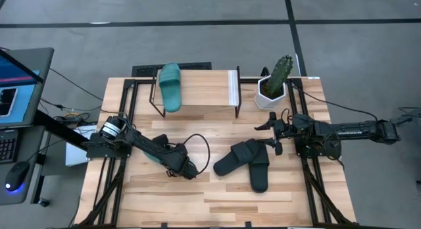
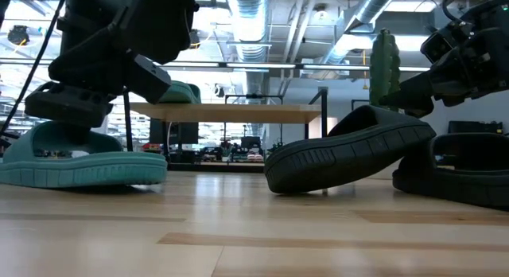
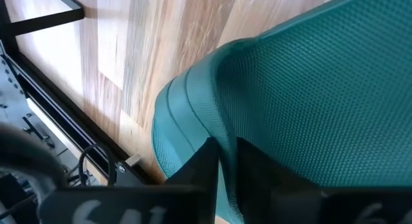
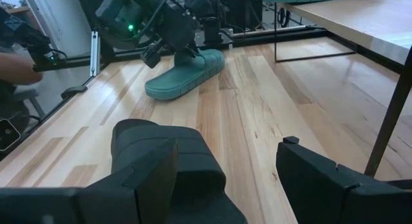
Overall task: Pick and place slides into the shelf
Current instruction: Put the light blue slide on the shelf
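Teal slide point(image 4: 187, 73) lies flat on the tabletop point(image 1: 217, 196) at lower left of the high view, its long axis slanting across the boards; the left gripper point(image 1: 183, 167) has its jaws clenched on the strap. A second teal slide point(image 1: 170, 87) lies lengthwise front to back on the shelf point(image 1: 204, 87), upper centre. Two black slides point(image 1: 247, 163) overlap at centre. The right gripper point(image 1: 271, 131) hovers nearby, jaws spread wide, holding nothing.

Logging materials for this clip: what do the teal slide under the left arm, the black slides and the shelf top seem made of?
Teal slide: probably moulded rubber or foam, matte, with a fine dimpled texture and ribbed sole edge. Black slides: seemingly the same, matte with a grooved sole rim. Shelf top: pale wood or laminate, faint grain, on thin black metal legs.
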